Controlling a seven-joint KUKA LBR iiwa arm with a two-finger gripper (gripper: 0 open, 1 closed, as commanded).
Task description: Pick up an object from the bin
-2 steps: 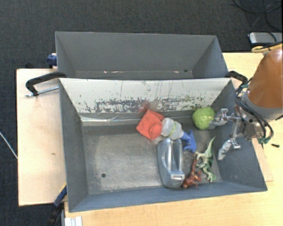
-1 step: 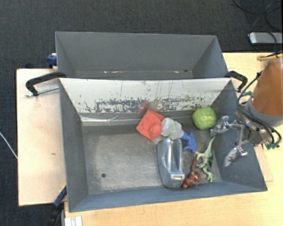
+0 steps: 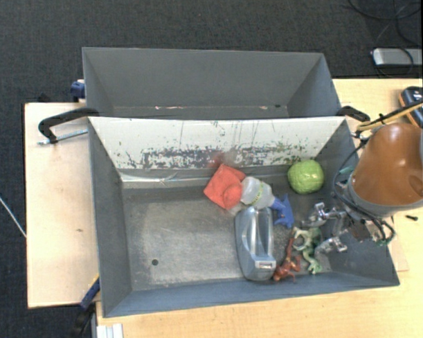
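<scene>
My gripper [image 3: 326, 229] is low in the bin's right front corner, and its two metal fingers stand apart, open, with nothing seen between them. Just to its left lies a small green toy figure [image 3: 310, 250], and a dark red toy figure [image 3: 287, 267] lies beside that one. A small blue piece [image 3: 284, 210] sits a little farther left and back. A green ball [image 3: 306, 176] rests against the back wall, behind the gripper.
A clear grey bottle [image 3: 255, 248] lies lengthwise left of the toys, its pale top [image 3: 256, 192] touching a crumpled red thing [image 3: 224, 186]. The bin's left third holds nothing but bare floor. The arm's orange cover hangs over the right rim.
</scene>
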